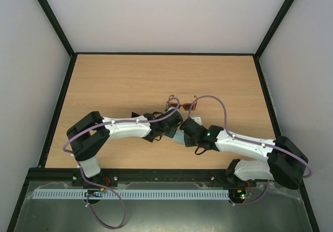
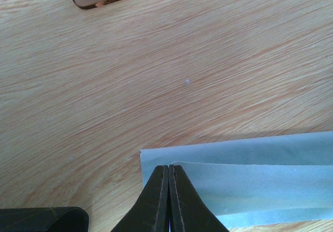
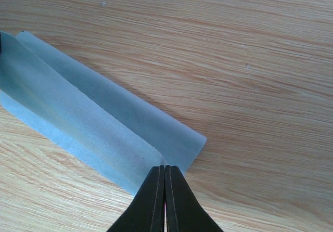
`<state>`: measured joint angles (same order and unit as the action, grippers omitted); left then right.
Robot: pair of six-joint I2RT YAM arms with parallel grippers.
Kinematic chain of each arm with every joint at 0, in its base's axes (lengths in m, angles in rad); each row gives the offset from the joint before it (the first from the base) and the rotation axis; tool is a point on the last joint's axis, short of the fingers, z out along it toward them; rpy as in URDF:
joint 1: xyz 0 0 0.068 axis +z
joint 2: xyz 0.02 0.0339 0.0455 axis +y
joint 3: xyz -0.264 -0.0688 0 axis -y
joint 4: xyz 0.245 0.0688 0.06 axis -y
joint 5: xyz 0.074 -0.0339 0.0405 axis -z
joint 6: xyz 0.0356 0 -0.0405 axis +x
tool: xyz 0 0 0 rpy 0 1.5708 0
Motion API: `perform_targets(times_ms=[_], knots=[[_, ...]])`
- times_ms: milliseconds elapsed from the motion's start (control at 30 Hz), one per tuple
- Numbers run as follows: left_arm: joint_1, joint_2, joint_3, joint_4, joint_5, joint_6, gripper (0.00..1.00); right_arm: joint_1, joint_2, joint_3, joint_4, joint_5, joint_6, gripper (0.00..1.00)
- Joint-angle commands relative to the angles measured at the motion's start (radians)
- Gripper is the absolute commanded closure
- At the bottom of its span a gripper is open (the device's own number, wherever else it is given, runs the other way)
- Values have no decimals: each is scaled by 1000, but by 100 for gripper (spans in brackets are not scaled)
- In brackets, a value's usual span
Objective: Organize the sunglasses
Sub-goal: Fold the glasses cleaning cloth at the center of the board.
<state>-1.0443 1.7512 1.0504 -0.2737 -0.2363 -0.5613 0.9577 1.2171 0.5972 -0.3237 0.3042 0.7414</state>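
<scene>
Top view: both arms reach inward and meet near the centre of the table; the sunglasses lie on the wood just above the meeting point, amber frame showing, apart from both tools.

Left wrist view: the left tool is clenched, its fingers pressed flat together with no gap, on the near left corner of the upper layer of a folded pale blue cloth; the cloth lies flat on the table and runs to the right edge of the frame; one lens and amber rim of the sunglasses show at the upper left, well apart from the cloth; a black object, not identifiable, sits in the lower left corner.

Right wrist view: the right tool is likewise clenched, tips on the lower right end of the cloth's folded layer; the cloth runs from there toward the upper left of the frame.
</scene>
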Motion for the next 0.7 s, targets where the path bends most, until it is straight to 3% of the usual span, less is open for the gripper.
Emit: perform_targets(times_ms=[0, 667], knots=[[-8, -24, -18, -3, -12, -11, 98, 15, 18, -19, -23, 13, 17, 99], [-18, -23, -49, 7, -9, -30, 97, 38, 42, -42, 7, -1, 36, 99]])
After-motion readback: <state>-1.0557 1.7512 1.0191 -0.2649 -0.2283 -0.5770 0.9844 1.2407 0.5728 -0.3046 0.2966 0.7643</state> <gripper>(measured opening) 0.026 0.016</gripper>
